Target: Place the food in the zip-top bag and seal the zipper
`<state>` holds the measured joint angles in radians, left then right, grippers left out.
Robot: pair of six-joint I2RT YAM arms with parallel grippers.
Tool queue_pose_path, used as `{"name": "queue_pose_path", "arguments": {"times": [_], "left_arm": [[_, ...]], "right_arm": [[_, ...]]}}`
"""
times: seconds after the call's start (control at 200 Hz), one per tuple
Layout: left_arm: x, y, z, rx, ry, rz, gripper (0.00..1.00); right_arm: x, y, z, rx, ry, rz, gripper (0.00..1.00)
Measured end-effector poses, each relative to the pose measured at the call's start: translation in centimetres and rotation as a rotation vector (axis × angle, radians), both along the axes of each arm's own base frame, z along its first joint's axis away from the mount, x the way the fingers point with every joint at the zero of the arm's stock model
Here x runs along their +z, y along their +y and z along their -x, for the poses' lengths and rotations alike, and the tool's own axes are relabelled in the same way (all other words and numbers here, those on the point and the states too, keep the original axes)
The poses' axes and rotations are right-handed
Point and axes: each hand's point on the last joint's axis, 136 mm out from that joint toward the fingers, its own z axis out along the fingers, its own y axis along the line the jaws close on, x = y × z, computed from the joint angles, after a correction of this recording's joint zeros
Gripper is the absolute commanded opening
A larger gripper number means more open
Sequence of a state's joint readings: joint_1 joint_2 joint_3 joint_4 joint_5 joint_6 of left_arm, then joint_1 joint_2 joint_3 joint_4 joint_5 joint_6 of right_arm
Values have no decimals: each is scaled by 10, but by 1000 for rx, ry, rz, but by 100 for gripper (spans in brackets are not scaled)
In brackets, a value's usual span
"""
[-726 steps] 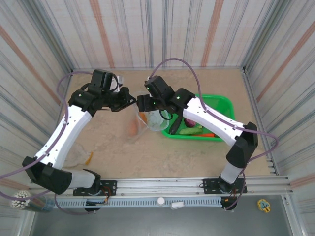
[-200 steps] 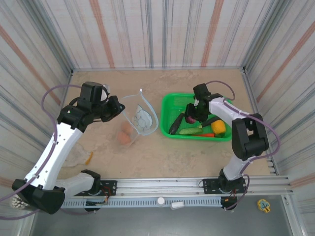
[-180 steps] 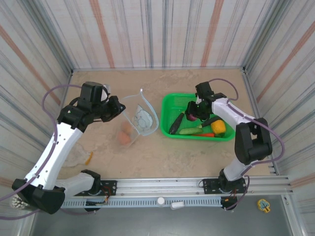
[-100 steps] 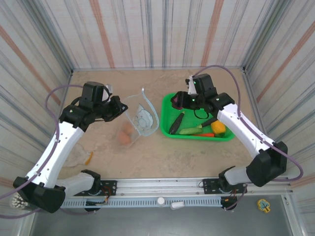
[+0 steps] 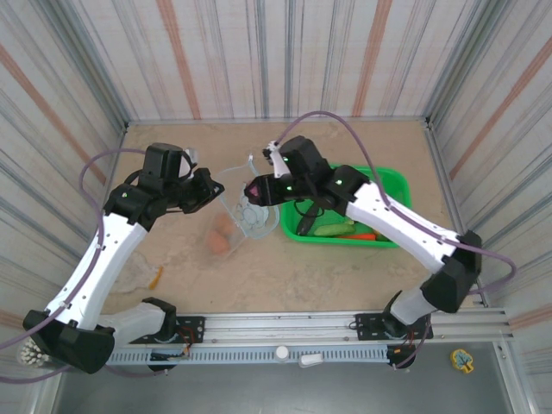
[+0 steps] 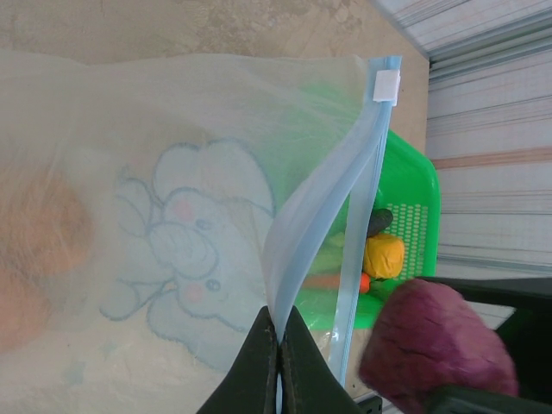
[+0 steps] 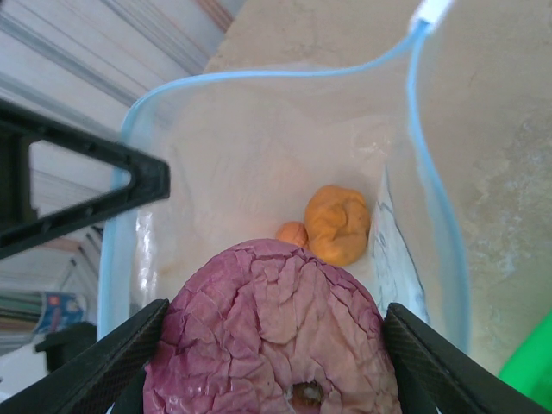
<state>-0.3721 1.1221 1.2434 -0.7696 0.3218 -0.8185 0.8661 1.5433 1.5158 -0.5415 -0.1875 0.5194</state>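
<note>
- One purple ball (image 7: pixel 272 332) sits clamped between the fingers of the right gripper (image 7: pixel 272 345), hanging just over the open mouth of the bag (image 7: pixel 259 155).
- Two orange pieces (image 7: pixel 338 222) lie inside at the bottom of the bag, on the table (image 5: pixel 345 267).
- Left gripper (image 6: pixel 278 362): fingers closed to a pinch on one lip of the bag, lifting it so the mouth gapes.
- Bag orientation: mouth faces up and toward the green basket (image 5: pixel 392 181). The body slopes down toward the near-left. The zipper (image 6: pixel 362 216) is the long axis of the mouth, running far to near, with the white slider at its far end.
- Risk: released off-centre, the ball could hit the zipper strip and roll out onto the table.
- Risk: the thin lip could slip out of the pinch if the right gripper presses down on it, and the mouth would collapse.
</note>
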Motion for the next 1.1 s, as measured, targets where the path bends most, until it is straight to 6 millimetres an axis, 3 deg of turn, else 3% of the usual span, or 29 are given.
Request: {"name": "queue_pose_path", "arguments": {"times": [0.145, 0.281, 0.411, 0.446, 0.536, 0.631, 0.967, 1.097], "left_arm": [[4, 0, -1, -1, -3, -1, 0], [9, 0, -3, -4, -12, -8, 0], [8, -1, -6, -6, -13, -18, 0], [7, 0, -7, -8, -14, -23, 0], [7, 1, -10, -6, -15, -34, 0], [5, 5, -13, 11, -13, -44, 0], [1, 8, -17, 18, -5, -55, 0], [1, 8, -17, 13, -10, -59, 0]], "right_arm": [[-30, 28, -9, 4, 20, 84, 51], [-60, 41, -23, -26, 44, 156, 51], [-75, 47, -39, -77, 45, 195, 52], [-76, 48, -43, -88, 41, 200, 57], [-77, 52, -52, -115, 32, 208, 83], [-77, 54, -59, -140, 31, 214, 88], [-87, 52, -49, -119, 54, 195, 74], [-74, 47, -42, -103, 51, 157, 65]]}}
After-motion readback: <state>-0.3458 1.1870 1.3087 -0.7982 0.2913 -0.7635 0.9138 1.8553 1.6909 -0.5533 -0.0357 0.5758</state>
